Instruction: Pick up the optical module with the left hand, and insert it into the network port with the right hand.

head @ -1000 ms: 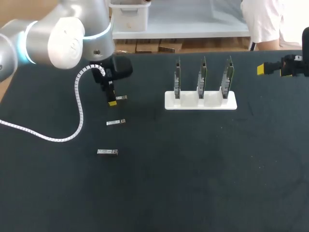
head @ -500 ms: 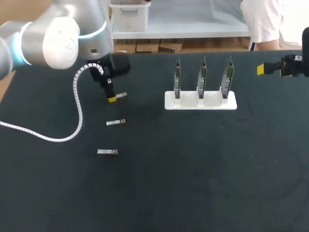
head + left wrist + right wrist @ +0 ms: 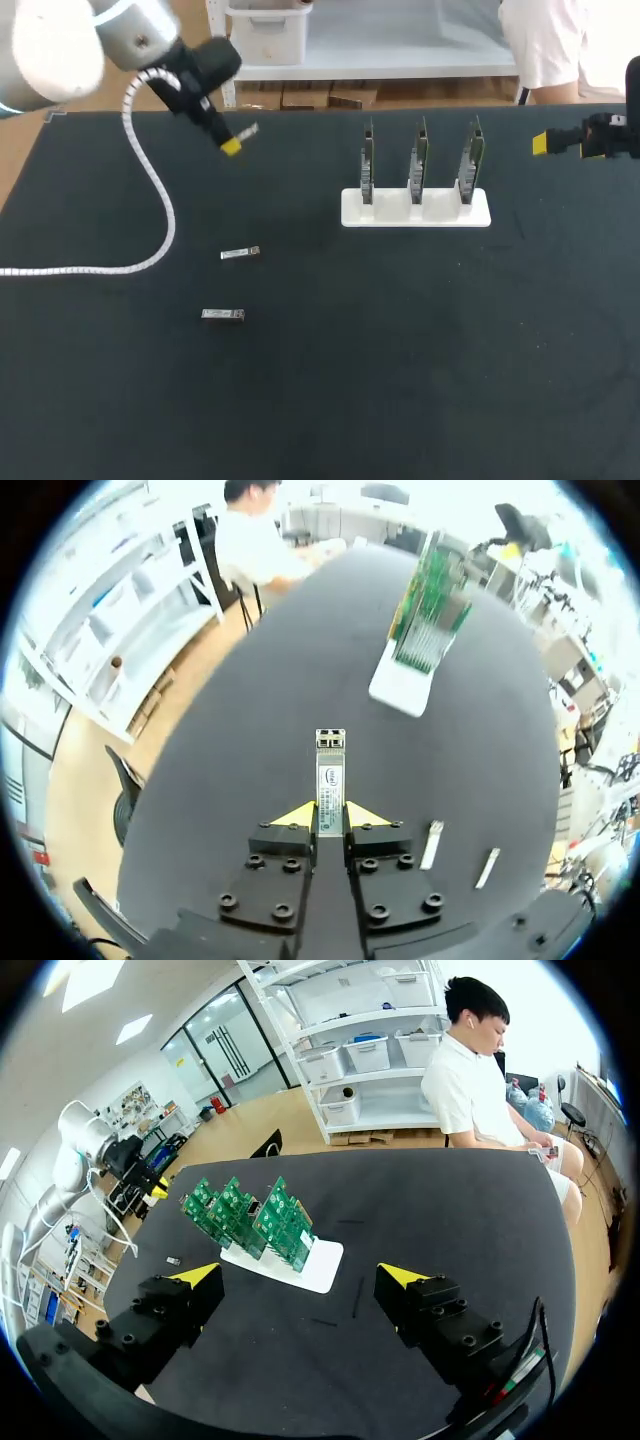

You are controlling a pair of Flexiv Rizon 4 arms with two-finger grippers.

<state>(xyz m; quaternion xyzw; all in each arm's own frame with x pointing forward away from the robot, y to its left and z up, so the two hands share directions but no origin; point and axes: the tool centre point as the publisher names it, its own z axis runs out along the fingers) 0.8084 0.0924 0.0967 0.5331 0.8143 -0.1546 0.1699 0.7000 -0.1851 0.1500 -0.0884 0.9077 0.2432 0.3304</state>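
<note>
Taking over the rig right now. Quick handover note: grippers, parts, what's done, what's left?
Left gripper: shut on one module, held above the table's far left part, with the module sticking out ahead of the fingers.
Right gripper: open and empty, at the table's far right edge.
A second module and a third module lie flat on the table, left side.
The white stand with three upright boards is mid-table, far side.
Done: pickup.
Left: pass the module to the right gripper, then insert it into a port on a board.

Black matte table (image 3: 400, 380) spans head view; far edge straight, far-left corner in view.
</note>
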